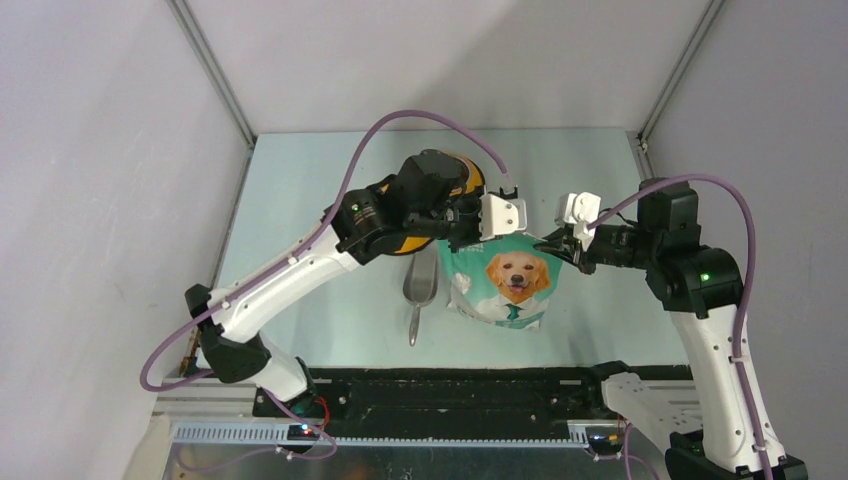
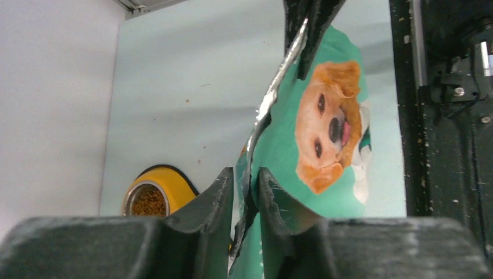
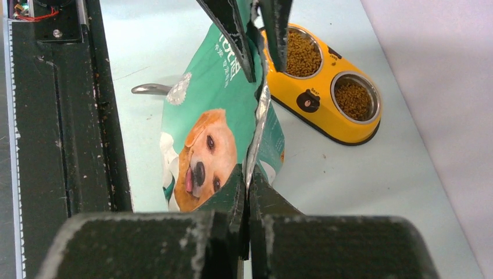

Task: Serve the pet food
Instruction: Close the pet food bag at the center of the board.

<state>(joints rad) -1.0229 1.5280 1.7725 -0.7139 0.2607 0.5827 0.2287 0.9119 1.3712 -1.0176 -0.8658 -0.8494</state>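
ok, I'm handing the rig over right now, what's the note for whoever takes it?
Left hand: slightly open, fingers either side of the top edge of the bag.
Right hand: shut on the same edge, other end.
The bag stands between them; the scoop lies beside it.
Done: pet food sits in both cups of the yellow bowl.
To do: probably just let the bag go without tipping it.

- The right gripper [image 3: 249, 181], bottom centre, is pinching the foil edge of the bag [image 3: 200, 99].
- The left gripper [image 3: 264, 67], top centre, is straddling that edge, fingers slightly parted.
- The yellow feeder [image 3: 290, 103], upper right, is holding kibble [image 3: 302, 53] in both cups.
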